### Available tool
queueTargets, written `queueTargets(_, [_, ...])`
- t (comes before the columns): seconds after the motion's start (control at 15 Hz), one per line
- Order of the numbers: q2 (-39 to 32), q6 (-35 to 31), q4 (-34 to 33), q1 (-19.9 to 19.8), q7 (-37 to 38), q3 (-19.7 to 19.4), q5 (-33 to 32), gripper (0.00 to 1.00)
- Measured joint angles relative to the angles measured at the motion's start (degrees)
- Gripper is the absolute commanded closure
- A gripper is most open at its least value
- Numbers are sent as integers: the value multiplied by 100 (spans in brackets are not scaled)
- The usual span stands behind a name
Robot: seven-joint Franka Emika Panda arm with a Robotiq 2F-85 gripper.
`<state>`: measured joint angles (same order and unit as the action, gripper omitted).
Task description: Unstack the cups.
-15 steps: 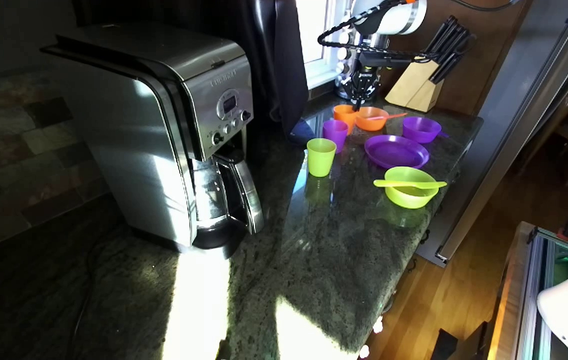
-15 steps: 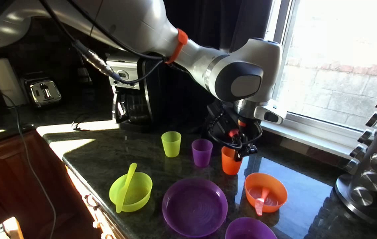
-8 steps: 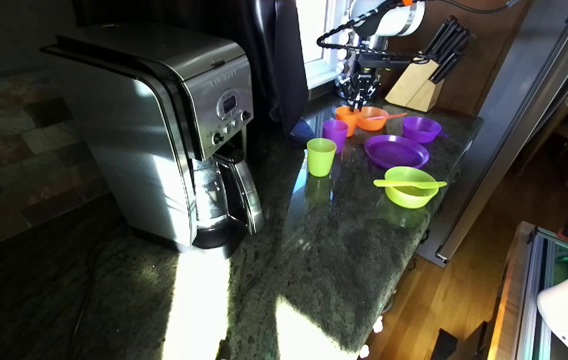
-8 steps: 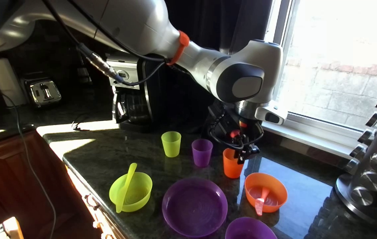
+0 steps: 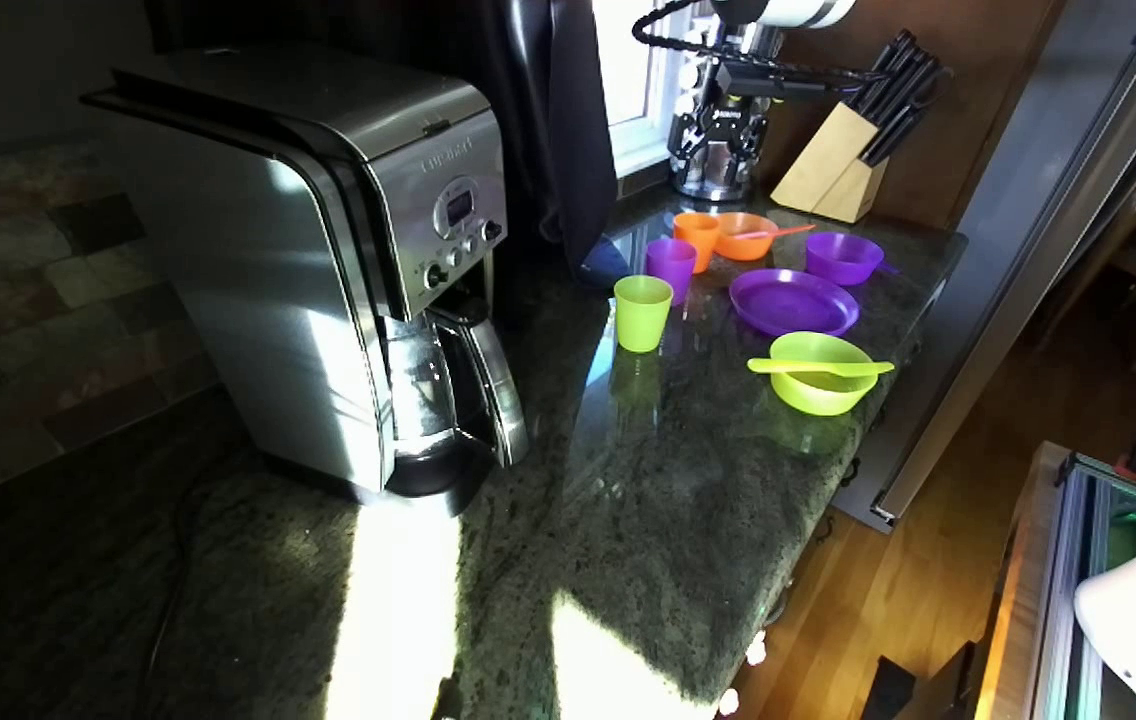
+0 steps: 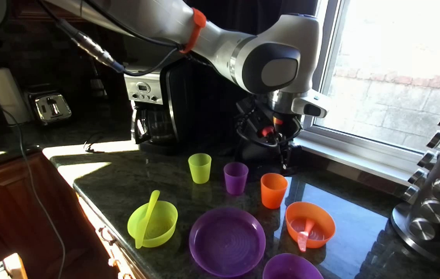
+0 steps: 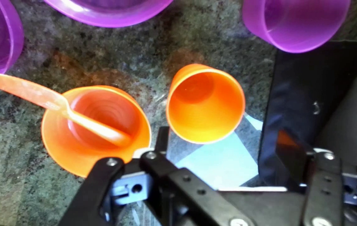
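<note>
Three cups stand upright and apart in a row on the dark counter: lime green [image 6: 200, 168], purple [image 6: 236, 179] and orange [image 6: 274, 192]. In an exterior view the same row runs from the green cup [image 5: 641, 318] back to the orange cup [image 5: 696, 242]. My gripper [image 5: 718, 178] hangs above the counter, higher than the orange cup's rim. Seen from the wrist, the gripper [image 7: 225, 139] is spread wide, its fingers [image 7: 162, 139] apart with nothing held. The orange cup [image 7: 206, 116] lies just ahead of the jaws there, showing an empty inside.
Close to the orange cup sits an orange bowl [image 6: 324, 219] with a utensil in it. A purple plate [image 6: 226, 244], a purple bowl [image 6: 291, 267] and a lime-green bowl [image 6: 167, 221] occupy the front. A coffee maker [image 5: 448, 160], knife block [image 5: 833, 165] and spice rack [image 6: 433, 193] stand around.
The orange cup shifted slightly towards the orange bowl, then stayed put. My gripper has opened, let go of it and risen away. The other cups have not moved.
</note>
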<state>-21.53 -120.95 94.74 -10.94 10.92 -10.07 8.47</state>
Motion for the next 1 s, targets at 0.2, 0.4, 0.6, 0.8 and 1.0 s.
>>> queueTargets(0.2, [440, 1, 292, 101, -121, 53, -84, 0])
queueTargets(0.4, [888, 148, 621, 189, -413, 117, -354, 0])
queueTargets(0.6, [1263, 357, 910, 259, -813, 171, -648, 0])
queueTargets(0.8, [1570, 367, 1216, 281, -1354, 251, -791, 0])
queueTargets(1.0, [1844, 366, 1513, 283, -2054, 324, -687, 0])
